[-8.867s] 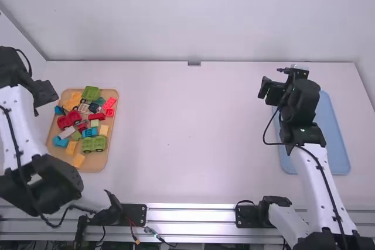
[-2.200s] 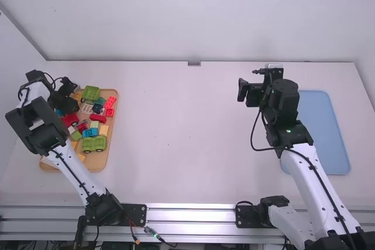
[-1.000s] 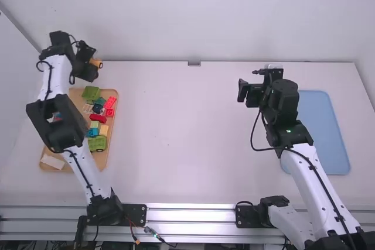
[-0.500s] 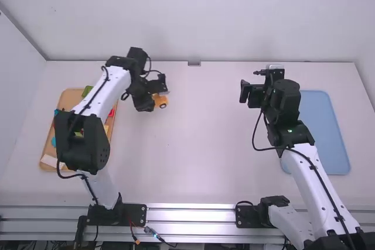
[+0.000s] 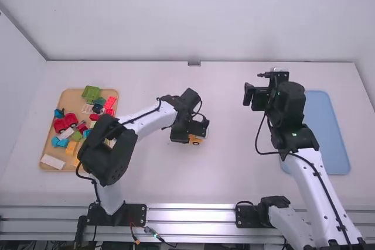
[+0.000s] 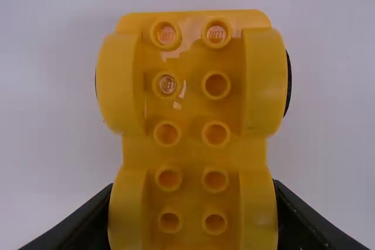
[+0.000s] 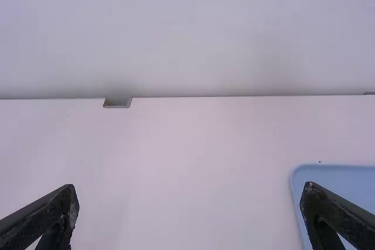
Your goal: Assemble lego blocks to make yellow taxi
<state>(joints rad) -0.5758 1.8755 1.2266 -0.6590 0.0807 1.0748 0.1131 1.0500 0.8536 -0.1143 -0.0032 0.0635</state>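
Around the middle of the table in the high view, my left gripper holds a yellow-orange wheeled car base. In the left wrist view the studded car base lies lengthwise between the black fingers of my left gripper, which are shut on its sides. My right gripper stays over the right half of the table; in the right wrist view the fingers of my right gripper stand wide apart with nothing between them. Loose yellow-orange blocks lie on the wooden tray.
The wooden tray at the left holds several blocks and wheeled bases, among them a green one and a red one. At the right a blue tray lies partly behind the right arm.
My left gripper took the yellow-orange car base from the wooden tray, carried it up past the tray's far edge, then right and nearer to the table's middle. The right arm shifted slightly.
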